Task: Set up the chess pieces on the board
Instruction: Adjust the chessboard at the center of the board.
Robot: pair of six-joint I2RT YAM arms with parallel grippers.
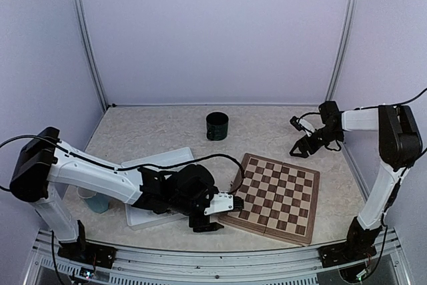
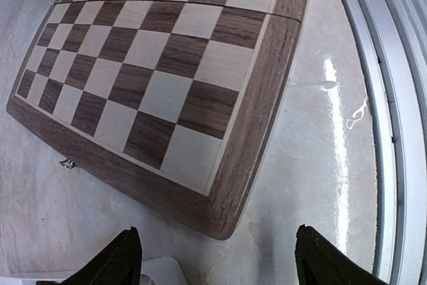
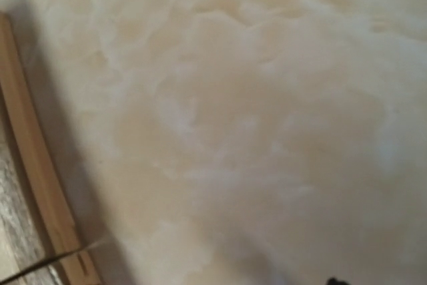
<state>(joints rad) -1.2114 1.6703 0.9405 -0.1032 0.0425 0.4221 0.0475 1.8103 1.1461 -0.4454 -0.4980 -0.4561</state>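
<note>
The board (image 1: 275, 195) lies right of centre with its squares bare, and the left wrist view shows its near corner (image 2: 223, 221). No chess pieces show in any view. My left gripper (image 1: 223, 214) hangs low just off that corner, open, its dark fingertips (image 2: 125, 258) wide apart with only tabletop between them. My right gripper (image 1: 296, 137) hovers over the table beyond the board's far right corner. Its two fingers are spread with nothing between them. The right wrist view shows mostly blurred tabletop.
A white tray (image 1: 155, 162) lies left of the board, mostly under my left arm. A dark green cup (image 1: 217, 126) stands at the back centre and a pale blue cup (image 1: 97, 201) at the near left. A metal rail (image 2: 393, 98) runs along the table's near edge.
</note>
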